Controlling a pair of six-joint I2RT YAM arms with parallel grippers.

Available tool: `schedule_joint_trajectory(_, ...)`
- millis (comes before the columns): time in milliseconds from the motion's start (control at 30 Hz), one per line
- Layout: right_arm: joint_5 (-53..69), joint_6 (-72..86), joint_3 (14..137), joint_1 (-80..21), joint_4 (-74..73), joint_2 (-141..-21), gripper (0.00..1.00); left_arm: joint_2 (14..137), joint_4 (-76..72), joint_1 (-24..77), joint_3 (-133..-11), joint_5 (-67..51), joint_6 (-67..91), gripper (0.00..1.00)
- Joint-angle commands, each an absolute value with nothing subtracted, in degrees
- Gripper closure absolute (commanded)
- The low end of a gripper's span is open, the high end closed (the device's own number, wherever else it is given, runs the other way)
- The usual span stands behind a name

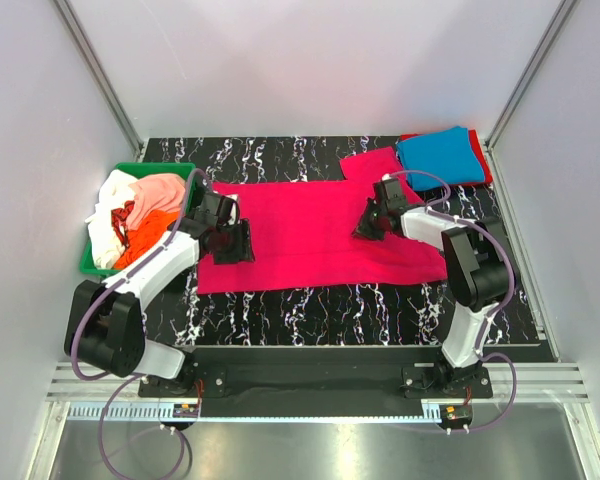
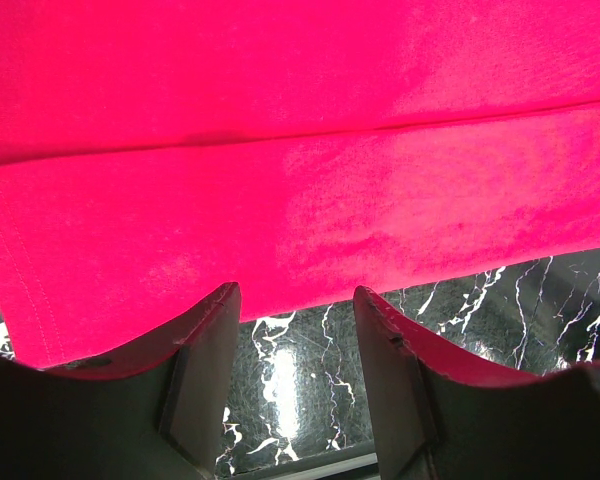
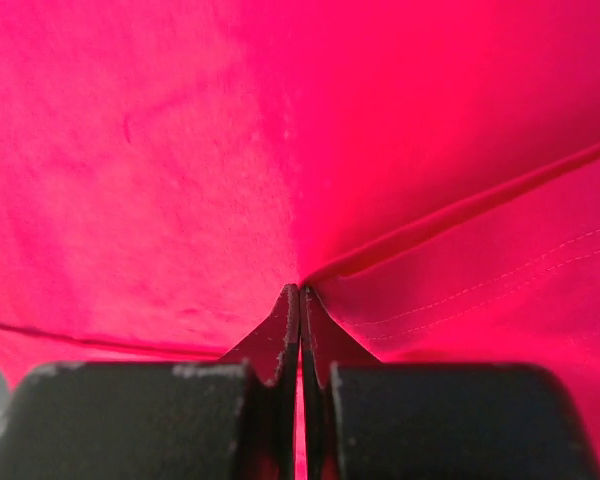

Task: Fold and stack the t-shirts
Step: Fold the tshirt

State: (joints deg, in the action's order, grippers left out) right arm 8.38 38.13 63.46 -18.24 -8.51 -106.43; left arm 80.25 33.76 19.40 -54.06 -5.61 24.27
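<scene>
Where the right gripper [image 3: 300,295] pinches the magenta t-shirt [image 1: 310,235] — fingertips [image 3: 283,335] hide the fold

The magenta t-shirt [image 1: 310,235] is soft, matt cloth with a fine knit and a stitched hem line. The blue t-shirt [image 1: 440,155] at the far right and the heaped tees [image 1: 145,195] look like the same dull cloth. The bin [image 1: 158,168] is smooth green plastic. The table top [image 1: 280,310] is glossy black with white marble veining and mirrors the light. The right gripper [image 3: 300,292] has matt black fingers [image 3: 130,420] with scuffed pale edges. The near rail [image 1: 550,380] is brushed metal.
</scene>
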Motion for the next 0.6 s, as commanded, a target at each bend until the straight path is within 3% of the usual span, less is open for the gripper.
schedule_joint_trajectory(0, 6.3, 33.8, 66.6, -19.2, -7.6, -106.8, 1.0, 81.1, 33.0, 19.2, -54.5, -6.2, 24.8, 0.46)
schedule_joint_trajectory(300, 5.3, 31.7, 70.5, -20.9, -9.7, -107.8, 1.0, 81.2, 33.0, 19.3, -54.2, -6.6, 25.0, 0.46)
schedule_joint_trajectory(400, 4.8, 31.9, 72.4, -21.1, -14.3, -108.3, 0.87, 81.1, 32.8, 19.3, -54.3, -8.5, 23.7, 0.45)
schedule_joint_trajectory(467, 0.4, 32.9, 75.1, -21.0, -21.3, -107.1, 0.67, 80.6, 32.3, 19.4, -54.7, -14.2, 20.4, 0.45)
schedule_joint_trajectory(567, -5.4, 30.2, 78.3, -20.3, -27.9, -104.7, 0.64, 79.9, 28.8, 19.7, -57.2, -23.2, 20.6, 0.45)
